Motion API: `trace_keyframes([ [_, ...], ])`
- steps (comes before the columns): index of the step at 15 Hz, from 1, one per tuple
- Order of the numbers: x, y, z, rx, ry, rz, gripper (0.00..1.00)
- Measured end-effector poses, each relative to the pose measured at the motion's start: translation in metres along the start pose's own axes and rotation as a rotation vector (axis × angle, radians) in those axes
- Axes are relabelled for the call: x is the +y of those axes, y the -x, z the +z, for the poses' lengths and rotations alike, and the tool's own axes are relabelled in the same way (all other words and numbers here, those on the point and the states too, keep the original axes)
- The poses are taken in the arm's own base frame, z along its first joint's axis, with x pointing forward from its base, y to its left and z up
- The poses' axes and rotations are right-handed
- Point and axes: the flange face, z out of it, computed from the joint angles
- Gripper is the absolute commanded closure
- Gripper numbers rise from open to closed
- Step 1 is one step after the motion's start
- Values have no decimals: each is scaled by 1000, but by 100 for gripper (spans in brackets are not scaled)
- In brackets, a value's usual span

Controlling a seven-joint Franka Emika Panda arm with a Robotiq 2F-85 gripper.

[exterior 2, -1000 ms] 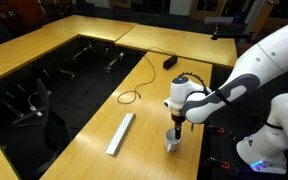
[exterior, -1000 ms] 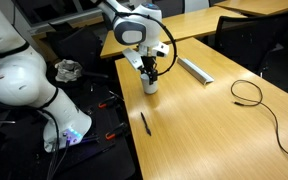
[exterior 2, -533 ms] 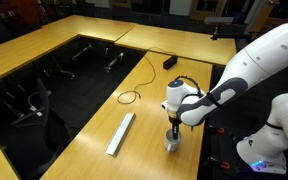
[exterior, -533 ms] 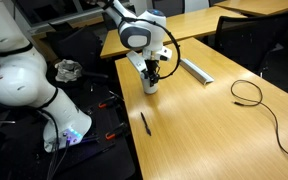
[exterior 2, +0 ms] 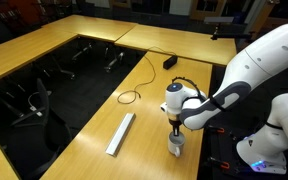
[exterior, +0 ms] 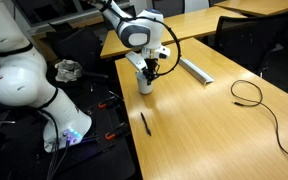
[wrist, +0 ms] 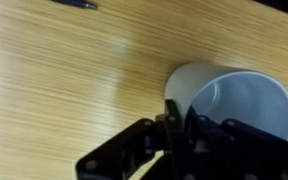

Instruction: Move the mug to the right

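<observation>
Mug (wrist: 239,105): white, rigid, probably light; smooth glaze, likely slippery and chippable.
Pincer (wrist: 179,120): nearly closed, pinching the mug's wall.
Hold: rim wall between its fingers, one inside, one outside.

Mug (exterior: 146,85): small, plain white cyl., upright on wood tabletop (exterior: 214,125), nr its edge. Wrist view: mug (wrist: 239,100) open-topped, empty inside, wall pinched btw gripper (wrist: 180,113) fingers.
</observation>
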Motion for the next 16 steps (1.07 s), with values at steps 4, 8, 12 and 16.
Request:
trace_keyframes([
  [4,-1,0,-4,7,5,-7,97],
  [8,17,1,-28,59,7,30,97],
  [12,74,15,-55,107,37,117,97],
  [16,134,37,-60,106,70,224,97],
])
